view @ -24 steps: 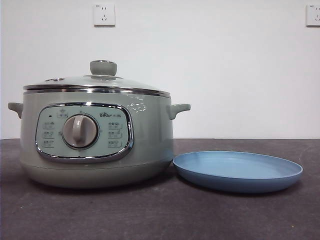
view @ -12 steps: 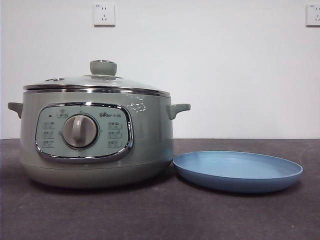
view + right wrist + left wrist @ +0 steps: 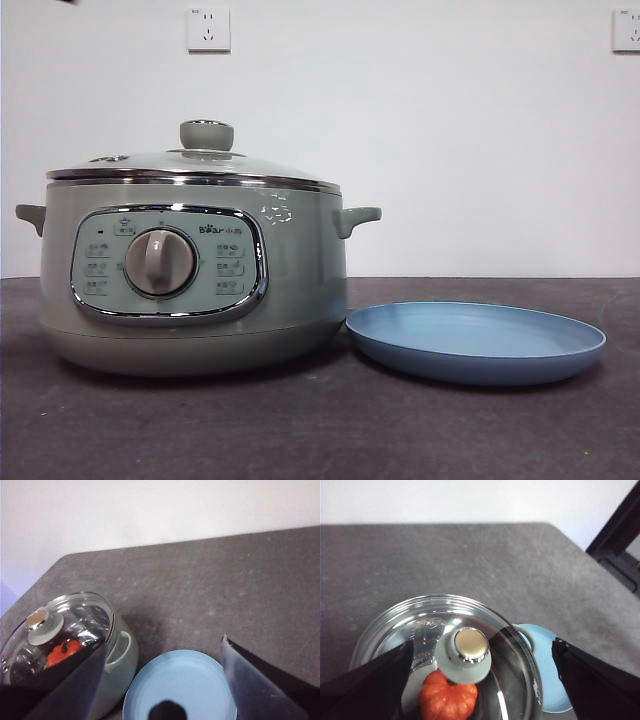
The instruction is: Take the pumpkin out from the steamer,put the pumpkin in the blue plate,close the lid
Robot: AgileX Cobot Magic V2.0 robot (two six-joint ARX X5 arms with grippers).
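Observation:
The sage-green steamer [image 3: 190, 290] stands at the table's left with the glass lid [image 3: 190, 165] closed on it. The pumpkin [image 3: 447, 700] lies inside and shows through the glass in the left wrist view and in the right wrist view [image 3: 62, 652]; the front view hides it. The blue plate [image 3: 475, 340] lies empty right of the steamer, touching its base. My left gripper [image 3: 482, 644] is open, high above the lid knob [image 3: 465, 652]. My right gripper [image 3: 163, 642] is open, high above the plate [image 3: 180, 685].
The dark grey table [image 3: 320, 430] runs back to a white wall with two sockets [image 3: 208, 30] [image 3: 626, 30]. A black frame [image 3: 620, 535] stands beyond the table's edge in the left wrist view.
A small dark tip has appeared at the top left edge of the front view. The steamer, lid and plate have not moved.

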